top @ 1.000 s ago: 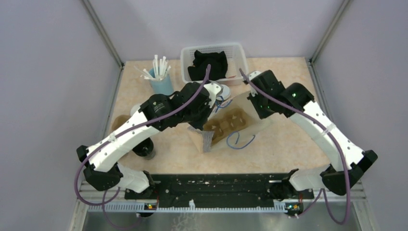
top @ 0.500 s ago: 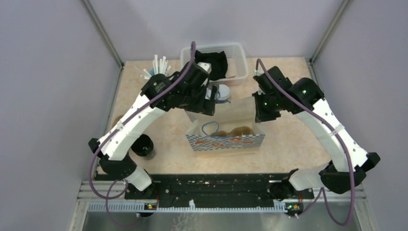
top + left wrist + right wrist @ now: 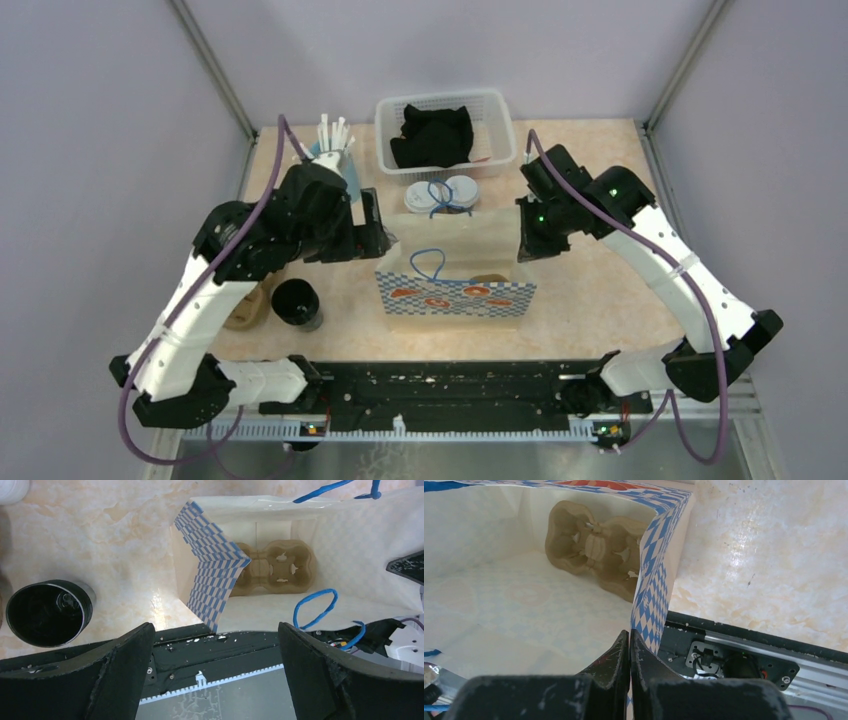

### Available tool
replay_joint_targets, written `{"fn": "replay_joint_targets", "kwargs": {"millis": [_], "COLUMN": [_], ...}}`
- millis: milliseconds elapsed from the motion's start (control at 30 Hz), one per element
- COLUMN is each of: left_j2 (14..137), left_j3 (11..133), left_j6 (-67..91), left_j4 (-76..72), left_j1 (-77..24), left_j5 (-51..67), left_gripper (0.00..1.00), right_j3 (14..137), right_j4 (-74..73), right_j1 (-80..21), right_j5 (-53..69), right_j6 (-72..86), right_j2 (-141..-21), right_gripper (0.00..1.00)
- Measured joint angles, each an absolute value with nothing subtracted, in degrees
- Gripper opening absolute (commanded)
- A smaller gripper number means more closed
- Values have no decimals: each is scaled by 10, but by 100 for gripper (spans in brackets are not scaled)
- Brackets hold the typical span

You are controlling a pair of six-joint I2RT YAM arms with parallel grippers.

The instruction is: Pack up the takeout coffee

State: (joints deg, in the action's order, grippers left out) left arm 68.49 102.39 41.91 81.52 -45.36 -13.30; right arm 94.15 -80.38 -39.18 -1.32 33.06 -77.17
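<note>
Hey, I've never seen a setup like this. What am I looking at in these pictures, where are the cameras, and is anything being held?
Two robot arms are bolted at a table's near edge, each ending in a two-fingered claw. One picture looks down from overhead; the other two come from wrist cameras. A checked paper bag stands open mid-table, a brown cup carrier inside. Behind it: two lidded cups, a basket of black cloth, a blue cup of straws; a black cup stands left. The right claw is shut, pinching the bag's rim; the left claw hangs open, empty.
</note>
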Motion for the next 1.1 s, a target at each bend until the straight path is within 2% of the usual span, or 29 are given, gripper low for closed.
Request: {"fn": "replay_joint_targets", "kwargs": {"millis": [233, 333, 400, 467, 633, 667, 700, 767, 900, 933, 1000, 1100], "left_j2": [812, 845, 848, 848, 846, 842, 837, 822, 786, 774, 751, 717], "left_j3": [1046, 1029, 1019, 1018, 1016, 1010, 1003, 989, 972, 968, 957, 937], "left_j6": [415, 412, 409, 404, 396, 395, 393, 391, 382, 378, 373, 367], "left_j4": [808, 806, 806, 806, 808, 807, 807, 809, 811, 811, 811, 812], "left_j1": [-454, -454, -453, -453, -450, -448, -445, -436, -413, -405, -389, -361], "left_j5": [-129, -130, -134, -139, -168, -175, -181, -193, -224, -232, -243, -252], "left_gripper": [87, 78, 67, 52, 26, 14, 7, 5, 4, 4, 2, 0], "right_j3": [941, 941, 941, 941, 942, 942, 942, 943, 958, 969, 992, 1045], "right_j4": [-790, -788, -787, -785, -774, -771, -765, -753, -734, -728, -713, -696], "right_j1": [-392, -392, -392, -392, -392, -392, -392, -392, -392, -392, -392, -388], "right_j5": [-12, -12, -12, -12, -9, -7, -3, 8, 27, 32, 38, 43], "right_j6": [331, 331, 332, 333, 337, 337, 337, 336, 324, 313, 299, 270], "right_j2": [-772, -772, -772, -772, -772, -772, -773, -776, -787, -790, -794, -797], "right_gripper": [0, 0, 0, 0, 0, 0, 0, 8, 45, 52, 60, 64]}}
